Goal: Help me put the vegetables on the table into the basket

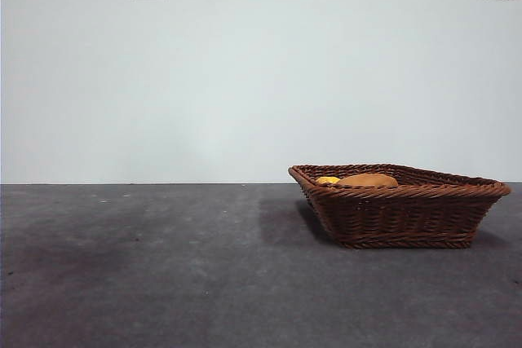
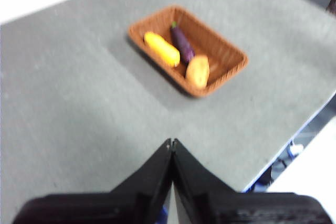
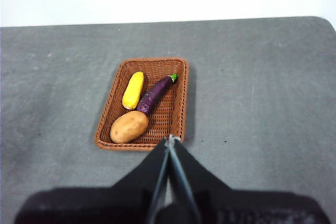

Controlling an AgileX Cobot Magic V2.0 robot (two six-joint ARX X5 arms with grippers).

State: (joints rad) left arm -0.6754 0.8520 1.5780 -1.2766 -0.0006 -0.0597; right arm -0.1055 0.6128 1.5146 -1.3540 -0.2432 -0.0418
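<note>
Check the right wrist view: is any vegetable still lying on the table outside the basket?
No, the potato, corn cob and eggplant all lie inside the basket; none is on the table.

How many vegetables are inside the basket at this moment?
3, all inside the basket: the corn cob along one long side, the eggplant beside it in the middle, the potato at one end. No vegetable shows on the table.

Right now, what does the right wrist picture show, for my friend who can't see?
A brown basket on the grey table holds a potato, a yellow corn cob and a purple eggplant. The right tool hangs shut and empty above the table.
</note>
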